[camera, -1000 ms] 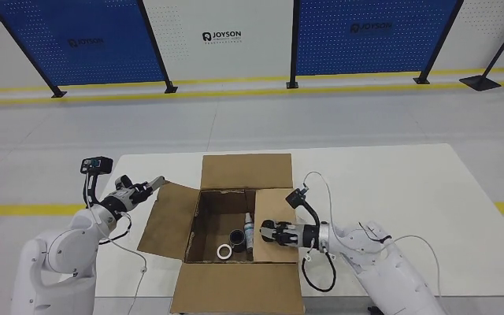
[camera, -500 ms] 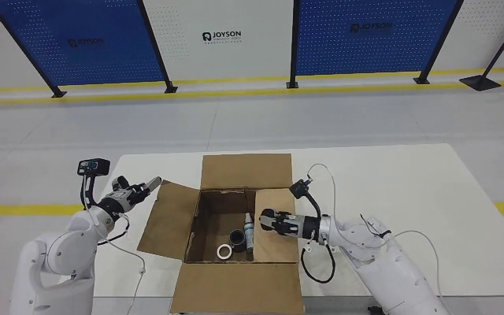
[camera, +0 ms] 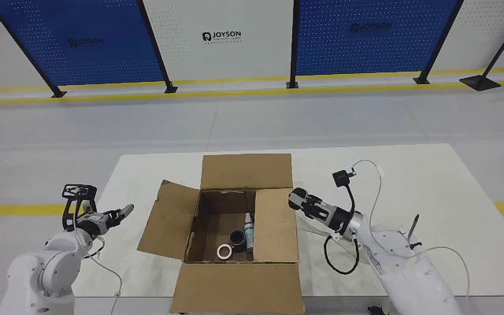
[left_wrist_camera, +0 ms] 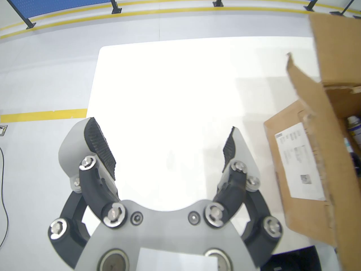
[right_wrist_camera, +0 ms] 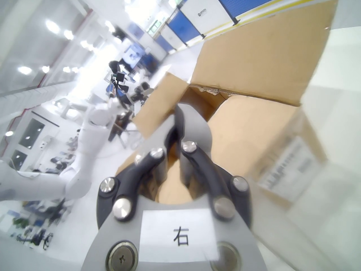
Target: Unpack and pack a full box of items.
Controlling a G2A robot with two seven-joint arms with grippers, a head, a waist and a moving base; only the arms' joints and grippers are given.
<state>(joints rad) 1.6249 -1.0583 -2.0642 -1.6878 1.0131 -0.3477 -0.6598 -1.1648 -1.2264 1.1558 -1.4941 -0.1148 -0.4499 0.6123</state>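
Note:
An open cardboard box stands mid-table with its right flap folded in and the others spread. Inside lie a white bottle, a black cylinder and a roll of tape. My left gripper hovers open over bare table, well left of the left flap; in the left wrist view the gripper holds nothing and the flap stands beside it. My right gripper is shut at the far outer corner of the right flap. The right wrist view shows this gripper with its fingers pressed together above the cardboard.
The white table has free room to the right of the box and at the far left. A printed label sits on the left side wall of the box. Cables trail from both arms.
My left arm has pulled back leftward, away from the left flap. The right gripper has drawn back from the box opening, across the right flap to its outer far corner.

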